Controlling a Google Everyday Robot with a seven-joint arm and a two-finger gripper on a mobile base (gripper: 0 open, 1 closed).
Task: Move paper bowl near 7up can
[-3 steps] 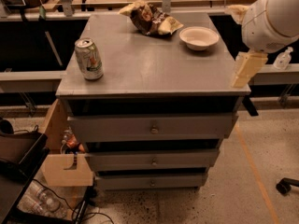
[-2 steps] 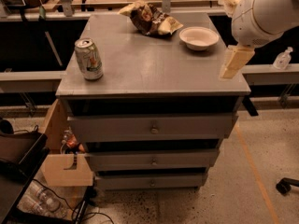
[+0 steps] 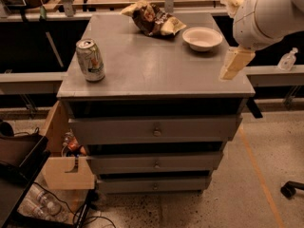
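The paper bowl [image 3: 203,38] is a small white bowl at the back right of the grey cabinet top [image 3: 156,65]. It stands upright and empty. The 7up can [image 3: 90,60] stands upright near the front left corner, far from the bowl. My gripper [image 3: 234,64] hangs from the white arm [image 3: 266,13] over the right edge of the top. It is in front of and to the right of the bowl, not touching it, and holds nothing I can see.
A brown and yellow snack bag [image 3: 152,19] lies at the back middle, just left of the bowl. The cabinet has drawers [image 3: 154,129] below. A small bottle [image 3: 288,60] sits on a ledge at the right. Boxes and cables crowd the floor at the left.
The arm has moved left, bringing the gripper from beside the right edge to over the cabinet top, closer to the bowl. The bowl and can have not moved.
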